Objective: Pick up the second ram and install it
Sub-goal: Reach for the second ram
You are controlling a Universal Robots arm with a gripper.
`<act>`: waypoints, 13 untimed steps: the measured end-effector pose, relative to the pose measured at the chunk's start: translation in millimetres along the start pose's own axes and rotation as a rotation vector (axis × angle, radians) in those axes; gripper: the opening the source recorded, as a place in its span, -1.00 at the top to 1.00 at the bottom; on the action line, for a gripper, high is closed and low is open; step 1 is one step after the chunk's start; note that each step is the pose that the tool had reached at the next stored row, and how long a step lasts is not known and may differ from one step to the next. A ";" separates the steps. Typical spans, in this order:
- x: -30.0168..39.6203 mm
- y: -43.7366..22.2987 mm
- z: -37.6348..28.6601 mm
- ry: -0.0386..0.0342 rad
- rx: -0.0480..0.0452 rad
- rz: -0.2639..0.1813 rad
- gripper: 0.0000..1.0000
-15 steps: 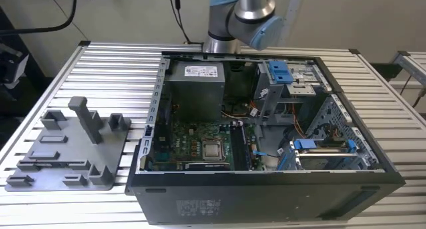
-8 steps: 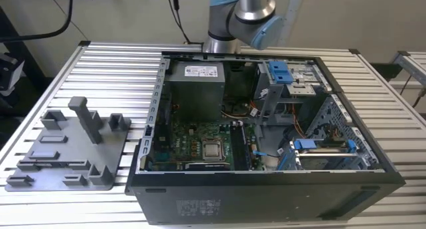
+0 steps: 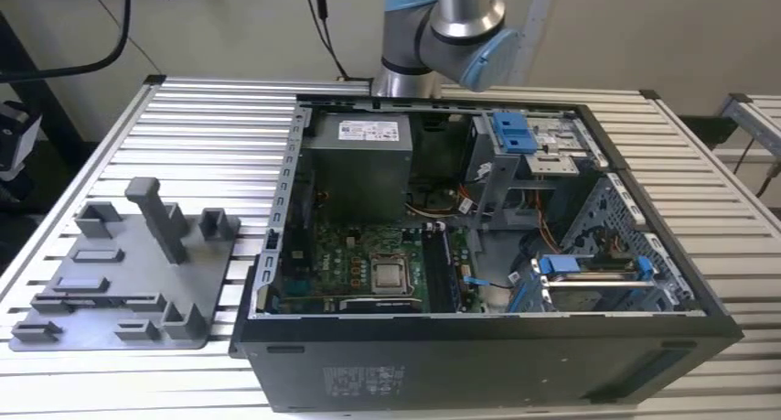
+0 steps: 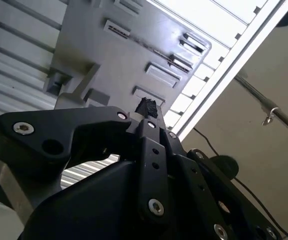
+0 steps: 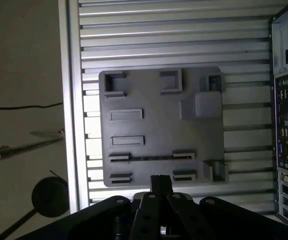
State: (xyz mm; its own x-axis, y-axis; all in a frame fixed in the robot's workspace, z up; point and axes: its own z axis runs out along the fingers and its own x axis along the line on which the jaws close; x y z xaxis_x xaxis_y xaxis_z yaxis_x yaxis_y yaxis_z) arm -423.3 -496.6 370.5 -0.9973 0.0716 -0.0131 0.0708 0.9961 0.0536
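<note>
Pick-up not yet begun; the gripper (image 5: 160, 181), closed on nothing, hovers above the tray (image 5: 154, 125), in which the ram (image 5: 151, 158) stands edgewise; grasping it likely needs opened jaws squared across its thin edge.

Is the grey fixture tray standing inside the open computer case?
No, in the exterior view the grey fixture tray lies on the slatted table, beside the computer case, at the exterior view's left.

One slatted table (image 3: 219, 118) bears one open case (image 3: 488, 365) holding one power supply (image 3: 357, 159), one processor socket (image 3: 390, 275) and two blue brackets (image 3: 513, 132), one grey tray (image 3: 123, 283) beside the case carrying one ram (image 5: 151, 158), plus one arm (image 3: 445, 26) with one gripper (image 5: 160, 182).
</note>
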 end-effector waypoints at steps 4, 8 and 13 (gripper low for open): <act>-0.1 -1.4 0.6 0.0000 -0.0001 0.000 0.79; -0.2 -4.4 1.0 0.0001 0.0000 0.000 0.79; -0.5 -8.5 2.3 0.0000 0.0000 0.000 0.79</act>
State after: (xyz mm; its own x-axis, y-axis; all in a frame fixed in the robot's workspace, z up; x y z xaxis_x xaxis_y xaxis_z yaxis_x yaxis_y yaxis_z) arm -423.4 -505.0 367.8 -0.9973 0.0716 -0.0131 0.0708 0.9961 0.0536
